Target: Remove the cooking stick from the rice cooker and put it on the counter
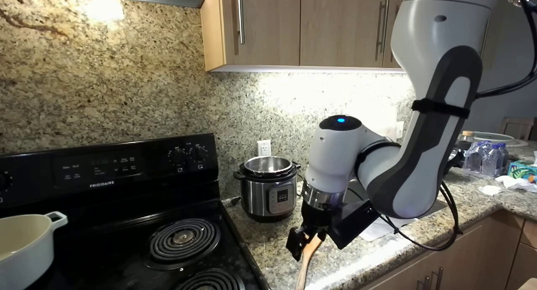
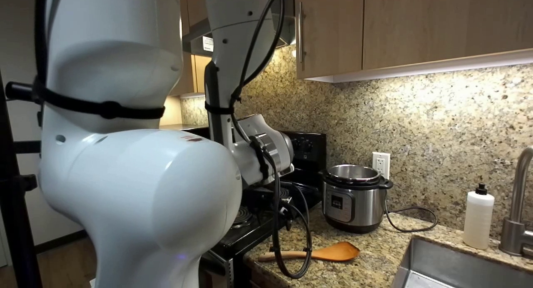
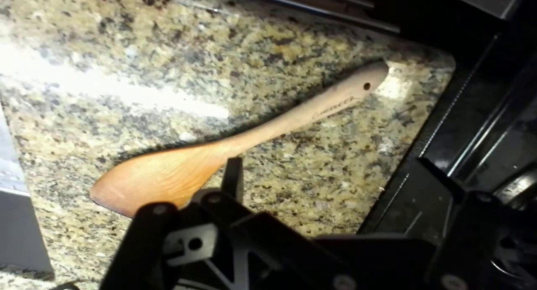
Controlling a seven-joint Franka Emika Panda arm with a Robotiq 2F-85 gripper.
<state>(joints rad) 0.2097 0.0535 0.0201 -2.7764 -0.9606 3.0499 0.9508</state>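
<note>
The cooking stick shows as a wooden spatula with a pale handle and a wider orange-brown blade. It lies flat on the speckled granite counter (image 1: pixel 268 244) in both exterior views (image 1: pixel 308 256) (image 2: pixel 337 252) and the wrist view (image 3: pixel 168 174). My gripper (image 3: pixel 331 164) is open with nothing between its fingers, above the counter by the stove's edge. In the wrist view one fingertip overlaps the blade's edge; it is above the blade, not touching it. In an exterior view the gripper (image 1: pixel 309 239) is over the blade end. The steel rice cooker (image 1: pixel 272 193) (image 2: pixel 354 202) stands lidless behind it.
The black stove (image 1: pixel 182 237) with coil burners borders the counter, and a white pot (image 1: pixel 27 250) stands on it. A steel sink (image 2: pixel 449 263), a faucet (image 2: pixel 518 196) and a white bottle (image 2: pixel 479 217) are beside the cooker. Water bottles (image 1: pixel 488 158) stand farther along.
</note>
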